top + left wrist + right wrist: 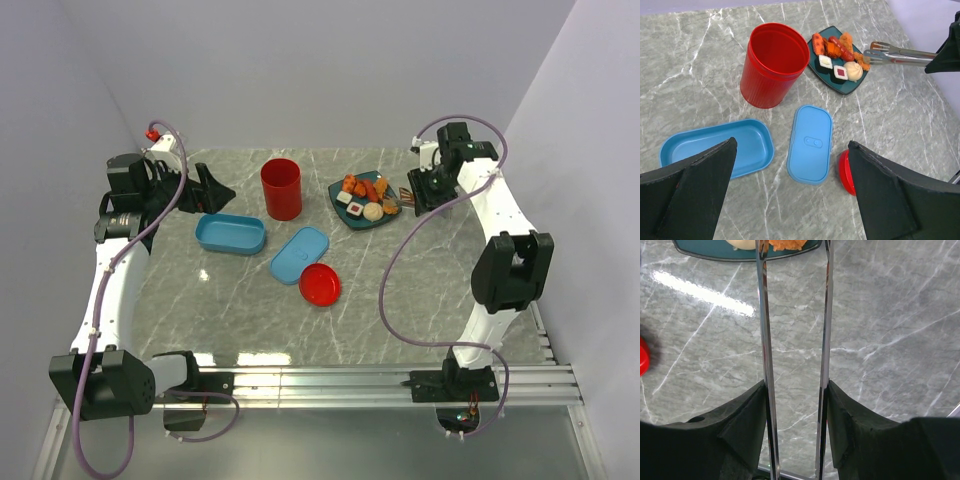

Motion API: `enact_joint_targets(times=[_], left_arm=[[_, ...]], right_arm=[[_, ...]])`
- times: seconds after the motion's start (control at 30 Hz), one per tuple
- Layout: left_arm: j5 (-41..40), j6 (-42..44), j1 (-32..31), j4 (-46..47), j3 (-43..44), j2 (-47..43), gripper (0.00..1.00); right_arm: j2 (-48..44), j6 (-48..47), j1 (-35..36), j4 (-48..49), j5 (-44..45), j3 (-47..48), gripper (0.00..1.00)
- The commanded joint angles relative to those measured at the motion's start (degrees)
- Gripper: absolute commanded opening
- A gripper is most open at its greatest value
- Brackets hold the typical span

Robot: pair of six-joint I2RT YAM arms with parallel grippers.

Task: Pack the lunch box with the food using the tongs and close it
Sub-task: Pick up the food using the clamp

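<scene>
Two tongs (764, 340) arms in right hand (796, 390) grasp, clear wrist-side only; left hand (792, 144) released.

Robot lab cell, left arm (110, 290) and right arm (500, 270) bolted to aluminium rail (330, 382), marble-look table (240, 320), plain white walls (300, 70)

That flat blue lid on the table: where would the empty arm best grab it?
Probably from straight above, pinching across its narrow width near the middle: the lid lies flat, and its long straight edges give the open left gripper flatter contact than the rounded ends.
</scene>
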Motion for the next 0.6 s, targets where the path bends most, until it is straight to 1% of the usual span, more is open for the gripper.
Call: enact_joint_targets(times=[0.0, 0.57], left_arm=[[0.8, 1.1, 0.1, 1.1, -0.4, -1.1, 0.99], [1.0, 0.7, 0.2, 2.0, -0.6, 0.1, 0.99]], right_arm=[[0.9, 1.0, -0.3, -0.6, -0.4, 2.2, 0.54], [2.1, 1.3, -0.3, -1.4, -1.8, 2.4, 0.55]])
